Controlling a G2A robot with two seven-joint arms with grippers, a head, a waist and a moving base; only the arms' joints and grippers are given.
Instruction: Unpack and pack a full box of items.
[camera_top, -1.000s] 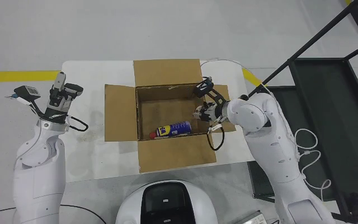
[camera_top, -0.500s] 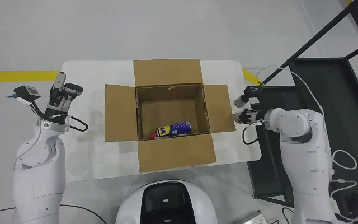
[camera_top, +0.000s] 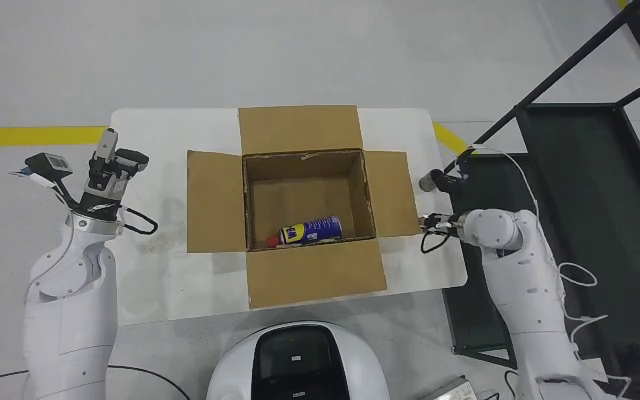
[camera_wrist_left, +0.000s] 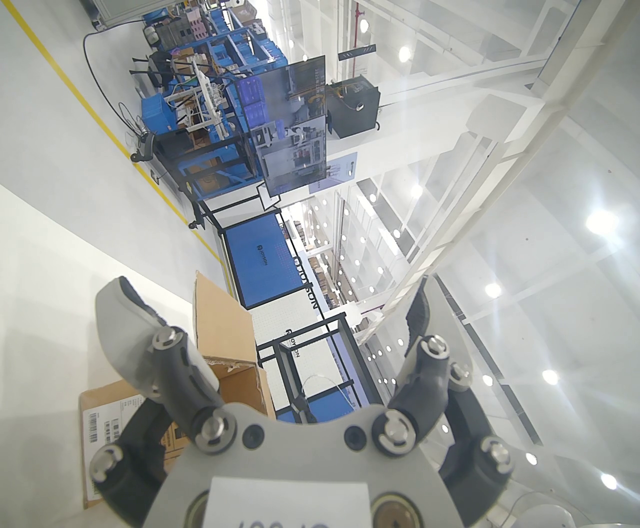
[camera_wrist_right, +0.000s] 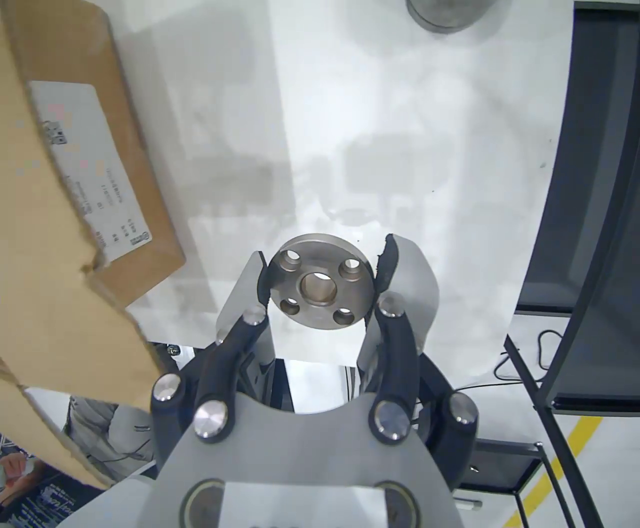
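Observation:
An open cardboard box (camera_top: 216, 201) stands in the middle of the white table (camera_top: 160, 150). Inside it lies a blue spray can (camera_top: 308, 231) with a red cap. My right gripper (camera_wrist_right: 325, 261) is shut on a round metal flange (camera_wrist_right: 316, 288) with several bolt holes, held just above the table. From above, the right gripper (camera_top: 431, 222) sits beside the box's right flap (camera_wrist_right: 55, 165), near the table's right edge. My left gripper (camera_wrist_left: 270, 300) is open and empty, pointing upward off the table's left side; the left gripper (camera_top: 116, 165) shows there in the top view.
A second grey metal part (camera_top: 432, 181) rests on the table just beyond the right gripper, also seen as a round part (camera_wrist_right: 445, 12) in the right wrist view. A black metal rack (camera_top: 560, 160) stands right of the table. The box's flaps are spread outward.
My right arm has drawn out of the box and swung right, carrying the flange to the table's right edge. The left arm and the spray can have not moved.

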